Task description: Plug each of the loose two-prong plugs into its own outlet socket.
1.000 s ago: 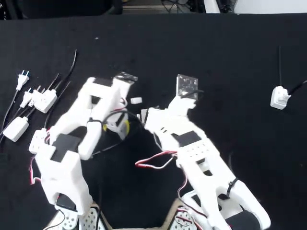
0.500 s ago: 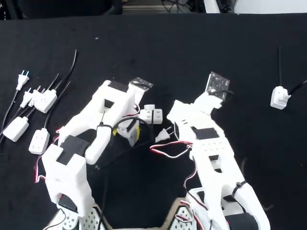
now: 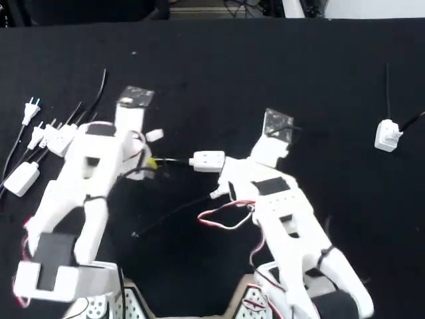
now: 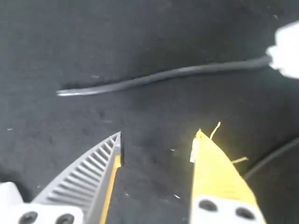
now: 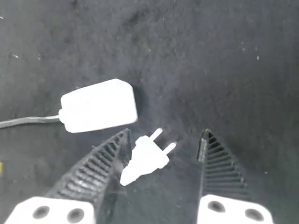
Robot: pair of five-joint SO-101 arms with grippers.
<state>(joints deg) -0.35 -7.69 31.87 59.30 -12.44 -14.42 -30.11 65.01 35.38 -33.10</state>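
Black surface (image 3: 279, 73): dark cloth spread under both arms, carrying white plastic parts and thin cords.
Right arm (image 3: 285, 212): white; climbs from its base at the near edge and slants inward toward the middle of the surface, wrist tipped down toward the cloth.
Left arm (image 3: 80, 186): white; rises from the near edge on the other side and stretches away along the surface, wrist turned in toward the middle.
Right gripper (image 5: 165, 132): dark ribbed fingers (image 5: 100, 172) spread wide on either side of the loose plug (image 5: 147, 157), pinching nothing.
Loose plug: white, two prongs, lying flat on the cloth between those fingers, closer to one than the other; the prongs point away from the wrist. From above, its thin black lead (image 3: 174, 214) trails back toward the near edge.
Left gripper (image 4: 159, 134): fingers spread, one grey and ribbed, the other yellow, low over bare cloth with nothing between them; a black cord (image 4: 159, 77) crosses beyond the tips and ends at a white part.
Socket block (image 3: 208, 160): white, flat on the cloth just beyond the loose plug and apart from it; its short cord (image 3: 174, 160) leaves toward the left gripper.
Spare pieces (image 3: 63, 139): more white plugs and socket blocks with black cords, lying together beside the left arm, toward the far left.
Far block (image 3: 386, 135): white piece with a black cord, well apart from both arms on the right; whether a plug sits in it cannot be told.
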